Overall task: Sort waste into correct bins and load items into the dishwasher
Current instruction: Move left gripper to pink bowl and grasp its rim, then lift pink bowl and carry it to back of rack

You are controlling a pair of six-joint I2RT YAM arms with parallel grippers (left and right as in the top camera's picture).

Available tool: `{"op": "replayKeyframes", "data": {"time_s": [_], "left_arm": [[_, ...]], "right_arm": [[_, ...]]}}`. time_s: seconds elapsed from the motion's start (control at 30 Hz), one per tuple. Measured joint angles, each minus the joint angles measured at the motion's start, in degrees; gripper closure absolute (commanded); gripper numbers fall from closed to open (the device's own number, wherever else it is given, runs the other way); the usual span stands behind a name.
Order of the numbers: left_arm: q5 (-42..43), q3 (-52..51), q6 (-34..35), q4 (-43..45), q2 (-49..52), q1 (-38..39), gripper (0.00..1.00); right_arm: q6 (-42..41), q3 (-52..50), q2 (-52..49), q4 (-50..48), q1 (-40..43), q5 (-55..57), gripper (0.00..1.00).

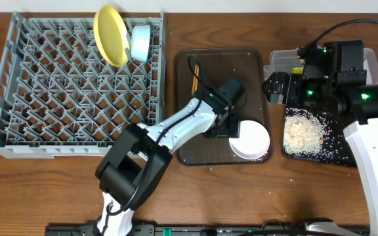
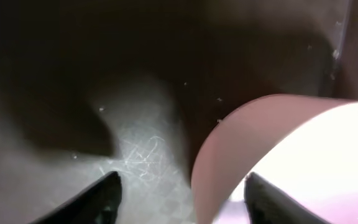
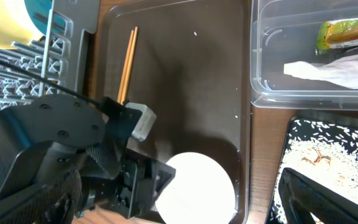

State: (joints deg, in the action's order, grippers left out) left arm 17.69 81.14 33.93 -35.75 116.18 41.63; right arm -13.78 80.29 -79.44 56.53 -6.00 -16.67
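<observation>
The white bowl sits on the dark brown serving tray, with the wooden chopsticks lying at its far left. My left gripper is open, and its fingers straddle the bowl's left rim. The yellow plate and light blue bowl stand in the grey dish rack. My right gripper hangs open and empty between the clear tub and the black tray. The tub holds the snack wrapper and white paper. Rice scraps fill the black tray. The small cup is out of view.
Loose rice grains lie on the wooden table around the black tray. The left arm reaches diagonally across the serving tray's front left. The right arm runs along the table's right edge.
</observation>
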Motion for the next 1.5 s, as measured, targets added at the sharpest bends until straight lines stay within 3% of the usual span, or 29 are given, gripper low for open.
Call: {"op": "replayKeyframes", "data": {"time_s": [0.13, 0.53, 0.73, 1.0, 1.23, 1.4, 1.5], "left_arm": [[-0.07, -0.02, 0.11, 0.24, 0.02, -0.39, 0.92], [-0.26, -0.04, -1.18, 0.17, -0.31, -2.12, 0.92], [-7.61, -0.09, -3.61, -2.14, -5.88, -5.25, 0.92], [-24.17, -0.07, -9.01, -3.48, -15.47, -5.70, 0.93], [-49.16, -0.09, -16.00, -2.82, -16.68, -5.62, 0.93], [-69.79, -0.17, -25.46, 7.08, -16.70, -6.56, 0.93], [-77.07, -0.15, -32.92, 14.29, -16.70, -8.04, 0.92]], "right_arm": [[0.00, 0.00, 0.00, 0.00, 0.00, 0.00, 0.01], [0.00, 0.00, 0.00, 0.00, 0.00, 0.00, 0.01], [0.00, 0.00, 0.00, 0.00, 0.00, 0.00, 0.01], [0.00, 0.00, 0.00, 0.00, 0.00, 0.00, 0.01], [-0.02, 0.00, 0.00, 0.00, 0.00, 0.00, 0.01], [-0.02, 0.00, 0.00, 0.00, 0.00, 0.00, 0.01], [0.00, 0.00, 0.00, 0.00, 0.00, 0.00, 0.01]]}}
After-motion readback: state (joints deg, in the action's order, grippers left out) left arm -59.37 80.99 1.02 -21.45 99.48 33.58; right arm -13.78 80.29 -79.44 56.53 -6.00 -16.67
